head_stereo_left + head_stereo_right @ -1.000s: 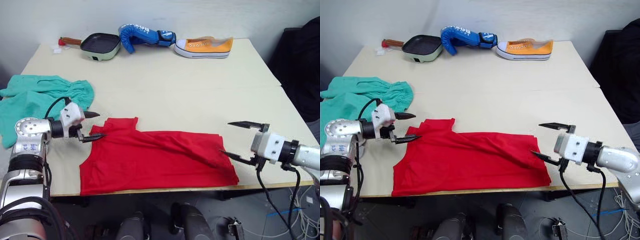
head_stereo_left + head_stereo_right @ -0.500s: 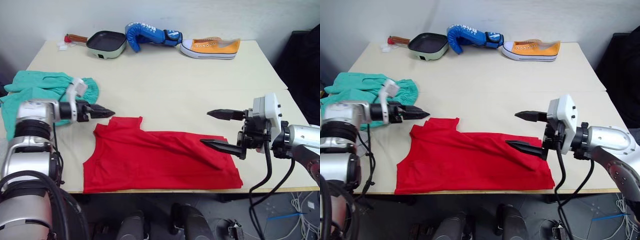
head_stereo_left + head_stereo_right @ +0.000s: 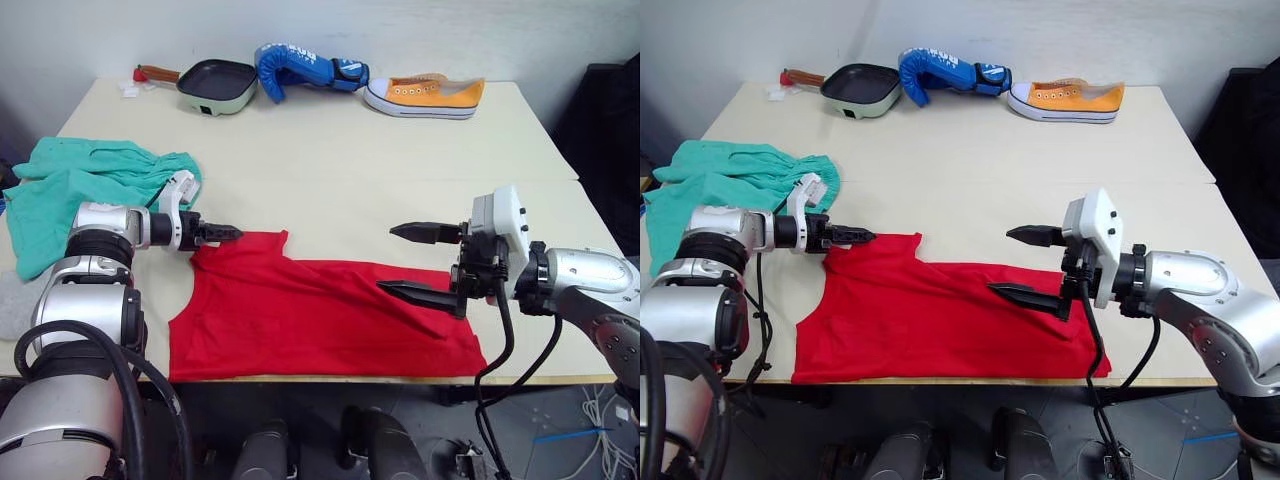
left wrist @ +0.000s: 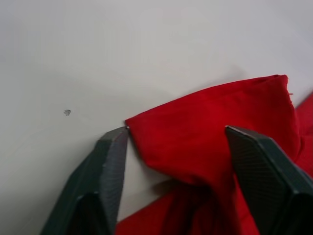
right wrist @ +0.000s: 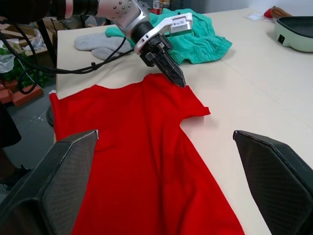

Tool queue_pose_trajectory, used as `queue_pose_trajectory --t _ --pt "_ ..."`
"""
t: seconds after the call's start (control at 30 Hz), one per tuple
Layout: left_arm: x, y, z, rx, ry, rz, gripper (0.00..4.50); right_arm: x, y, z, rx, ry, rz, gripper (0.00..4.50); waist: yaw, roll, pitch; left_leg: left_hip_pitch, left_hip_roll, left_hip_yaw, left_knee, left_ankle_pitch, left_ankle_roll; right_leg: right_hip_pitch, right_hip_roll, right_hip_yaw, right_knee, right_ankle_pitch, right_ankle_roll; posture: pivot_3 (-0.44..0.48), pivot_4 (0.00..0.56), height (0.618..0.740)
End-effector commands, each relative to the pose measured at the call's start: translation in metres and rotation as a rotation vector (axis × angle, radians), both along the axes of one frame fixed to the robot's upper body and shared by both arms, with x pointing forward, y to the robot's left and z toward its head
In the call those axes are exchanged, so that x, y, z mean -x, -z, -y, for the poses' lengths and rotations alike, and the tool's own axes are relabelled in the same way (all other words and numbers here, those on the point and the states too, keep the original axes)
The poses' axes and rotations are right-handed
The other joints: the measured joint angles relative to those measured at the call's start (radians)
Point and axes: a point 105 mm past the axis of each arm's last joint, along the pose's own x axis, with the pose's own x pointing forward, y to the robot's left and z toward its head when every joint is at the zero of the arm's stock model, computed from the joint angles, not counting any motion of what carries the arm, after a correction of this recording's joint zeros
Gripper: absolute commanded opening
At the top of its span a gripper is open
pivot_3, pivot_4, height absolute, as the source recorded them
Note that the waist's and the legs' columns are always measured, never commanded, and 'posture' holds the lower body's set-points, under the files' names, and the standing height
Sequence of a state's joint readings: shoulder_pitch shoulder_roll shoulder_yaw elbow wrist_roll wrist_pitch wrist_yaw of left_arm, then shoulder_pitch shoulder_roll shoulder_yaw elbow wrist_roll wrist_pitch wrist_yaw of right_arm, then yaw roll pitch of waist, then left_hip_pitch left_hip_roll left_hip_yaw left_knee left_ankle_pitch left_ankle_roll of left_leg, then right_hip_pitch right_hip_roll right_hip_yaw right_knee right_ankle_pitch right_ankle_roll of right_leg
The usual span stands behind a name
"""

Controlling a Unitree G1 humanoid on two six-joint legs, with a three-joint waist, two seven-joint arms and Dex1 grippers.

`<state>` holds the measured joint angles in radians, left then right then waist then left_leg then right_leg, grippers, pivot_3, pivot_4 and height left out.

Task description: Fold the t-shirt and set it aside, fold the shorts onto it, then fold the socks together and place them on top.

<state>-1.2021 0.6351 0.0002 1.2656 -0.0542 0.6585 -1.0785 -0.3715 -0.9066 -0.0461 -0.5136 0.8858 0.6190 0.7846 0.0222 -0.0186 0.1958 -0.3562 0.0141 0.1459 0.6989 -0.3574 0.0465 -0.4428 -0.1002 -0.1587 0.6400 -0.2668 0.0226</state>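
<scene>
In the left eye view, the t-shirt (image 3: pixel 320 318) lies flat across the lower middle of the frame, along the near edge of the table (image 3: pixel 400 170). The left gripper (image 3: pixel 226 233) sits at middle left, its tips just at the shirt's upper left sleeve corner. The right gripper (image 3: pixel 412 262) hangs at middle right with its fingers spread wide, one above the other, the lower one over the shirt's right part. The shorts (image 3: pixel 90 190) lie bunched at the left edge. Along the top stand a pan (image 3: pixel 216 85), a boxing glove (image 3: pixel 300 70) and an orange shoe (image 3: pixel 425 95).

In the left wrist view, the two fingers (image 4: pixel 110 171) stand apart, and the red sleeve corner lies between them, its edge touching one finger; they are not closed on it.

In the right wrist view, the wide-open fingers (image 5: pixel 63 176) frame the red shirt spread at the centre. The left gripper's tip rests at the sleeve in the upper middle, with the shorts behind it and the socks (image 5: pixel 100 44) at upper left.
</scene>
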Motion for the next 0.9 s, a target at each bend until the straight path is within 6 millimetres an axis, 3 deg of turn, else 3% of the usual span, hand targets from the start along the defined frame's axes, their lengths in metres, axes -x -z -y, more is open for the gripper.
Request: queue_pose_trajectory --t 0.03,0.2,0.23,0.33,0.47,0.63,0.9 --pt "-0.003 -0.003 0.007 0.056 -0.011 0.006 1.92 0.003 -0.004 -0.004 0.019 -0.018 0.044 4.5 0.001 0.0 0.0 -0.001 0.0 0.0 0.0 0.0 0.0 0.0 0.0 0.0 0.0 0.0 0.0 0.0 0.15 0.74" --pt "-0.009 -0.025 0.014 0.155 0.009 0.099 0.18 0.002 0.002 -0.002 0.038 -0.004 0.04 4.5 -0.001 -0.002 0.001 -0.002 0.0 0.0 0.0 0.0 0.0 0.0 0.0 -0.001 0.002 0.0 0.0 0.0 0.15 0.74" --pt "-0.01 -0.034 0.016 0.177 0.03 0.15 0.02 0.002 0.003 -0.002 0.043 -0.001 0.039 4.5 -0.001 -0.002 0.001 -0.002 0.0 0.0 0.0 0.0 0.0 -0.001 0.0 -0.001 0.002 0.0 0.0 0.0 0.15 0.74" --pt "-0.007 -0.059 0.021 0.227 0.154 0.324 0.02 0.001 0.007 -0.001 0.054 0.005 0.036 4.5 -0.002 -0.002 0.001 -0.002 0.0 0.0 0.0 0.0 0.0 -0.001 0.001 -0.001 0.002 0.0 0.0 0.0 0.15 0.74" --pt "0.026 -0.083 0.027 0.235 0.507 0.504 0.02 0.0 0.015 0.003 0.085 0.019 0.029 4.5 -0.008 -0.002 0.001 -0.002 0.0 0.0 0.0 0.0 0.0 -0.001 0.001 -0.001 0.002 0.0 0.0 0.0 0.15 0.74" --pt "0.055 -0.048 0.021 -0.013 0.731 0.541 0.02 -0.002 0.022 0.007 0.102 0.031 0.013 4.5 -0.027 -0.001 0.001 -0.001 0.0 0.001 0.0 -0.001 -0.001 -0.001 0.002 0.001 0.002 0.0 0.0 0.0 0.15 0.74" --pt "0.107 -0.011 0.002 -0.172 0.887 0.63 0.02 -0.009 0.031 0.01 0.118 0.036 -0.017 4.5 -0.022 -0.002 0.001 -0.001 0.001 0.0 0.0 -0.001 -0.001 -0.001 0.001 0.001 -0.002 0.0 0.0 0.0 0.15 0.74"
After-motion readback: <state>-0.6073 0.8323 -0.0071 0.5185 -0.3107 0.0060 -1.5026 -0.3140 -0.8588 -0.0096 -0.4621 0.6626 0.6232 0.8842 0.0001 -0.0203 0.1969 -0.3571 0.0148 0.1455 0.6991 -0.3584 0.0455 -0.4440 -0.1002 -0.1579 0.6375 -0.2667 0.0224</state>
